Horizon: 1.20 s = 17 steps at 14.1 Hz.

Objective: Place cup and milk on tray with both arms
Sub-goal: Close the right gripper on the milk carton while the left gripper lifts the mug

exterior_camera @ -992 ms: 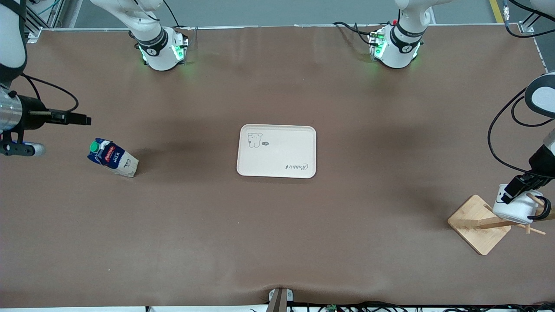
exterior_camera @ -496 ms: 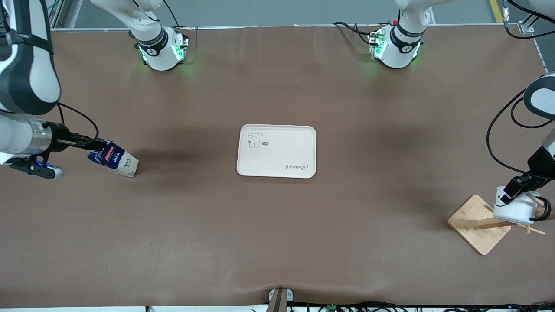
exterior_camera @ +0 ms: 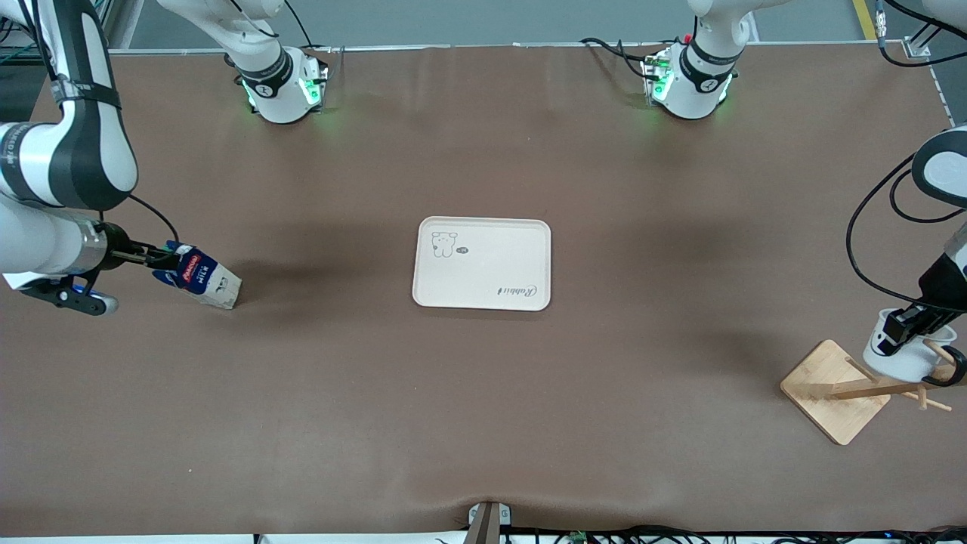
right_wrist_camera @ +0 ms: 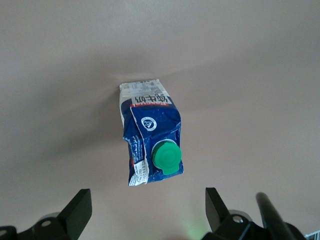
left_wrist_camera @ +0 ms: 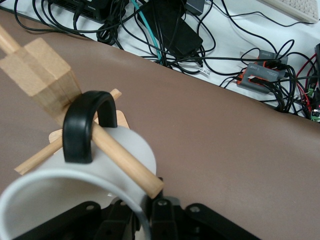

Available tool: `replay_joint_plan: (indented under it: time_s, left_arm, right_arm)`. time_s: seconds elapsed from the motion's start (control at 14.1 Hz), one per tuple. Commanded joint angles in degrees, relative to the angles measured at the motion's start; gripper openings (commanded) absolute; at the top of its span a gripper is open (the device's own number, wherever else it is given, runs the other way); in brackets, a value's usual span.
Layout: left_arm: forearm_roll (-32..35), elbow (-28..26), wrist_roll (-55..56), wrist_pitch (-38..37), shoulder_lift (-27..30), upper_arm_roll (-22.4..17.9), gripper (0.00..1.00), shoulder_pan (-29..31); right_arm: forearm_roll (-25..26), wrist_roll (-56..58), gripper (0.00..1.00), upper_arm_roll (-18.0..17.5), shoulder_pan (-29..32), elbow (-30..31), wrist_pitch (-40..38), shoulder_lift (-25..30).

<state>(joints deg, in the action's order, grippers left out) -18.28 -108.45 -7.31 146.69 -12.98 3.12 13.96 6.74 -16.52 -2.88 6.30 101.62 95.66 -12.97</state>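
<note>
At the left arm's end of the counter, the left gripper is closed tight on the wall of the cup. Cup hangs by its black handle on a peg of the wooden rack; left wrist view shows the peg passing through the handle loop and the white rim clamped between the fingers. Rack post stands just beside the handle. Rack base sits on the counter, nearer the front camera than the tray and well apart from it.

Toward the right arm's end, the milk stands on the counter, green cap up. The right gripper is still above and short of the carton, fingers spread wide; right wrist view shows clear gaps between fingers and carton, nothing held.

Tray lies flat mid-counter, between cup and milk, well apart from both. Bear drawing and script visible on its face. Both arm bases show green lights.
</note>
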Motion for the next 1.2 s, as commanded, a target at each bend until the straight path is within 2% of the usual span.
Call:
replay_joint_plan:
  time_s: [0.0,0.21,0.71,0.92,0.99,1.06,1.13]
  left_arm:
    - [-1.76,-0.10,-2.44,-1.75,1.55,0.39,0.00,0.19]
    - [-1.76,0.16,-2.36,-5.87,3.66,0.40,0.00,0.01]
    - [-2.37,1.13,-1.65,-21.78,8.32,0.57,0.00,0.19]
    - [-5.26,1.22,2.01,-24.34,9.64,0.83,0.00,-0.16]
    - [-5.36,1.92,4.13,-24.61,9.64,2.05,0.00,-0.16]
    - [-5.36,2.36,6.15,-24.79,9.64,3.54,0.00,-0.16]
    - [-5.36,2.62,8.52,-24.96,9.55,4.43,0.00,-0.25]
  right_arm:
    - [1.26,-0.62,1.00,-0.46,0.30,6.55,4.78,2.25]
    - [1.26,0.26,1.00,-0.38,0.38,11.84,11.02,4.09]
    - [1.26,2.02,1.00,-0.29,2.31,14.48,15.60,4.27]
    - [1.26,3.15,1.00,-0.38,3.19,18.86,24.72,4.36]
    - [1.26,3.68,1.00,-0.38,3.37,19.84,26.23,4.71]
    - [1.26,3.77,0.95,-0.38,3.37,20.02,26.25,5.06]
    - [1.18,3.77,0.71,-0.38,3.46,19.94,26.25,5.06]
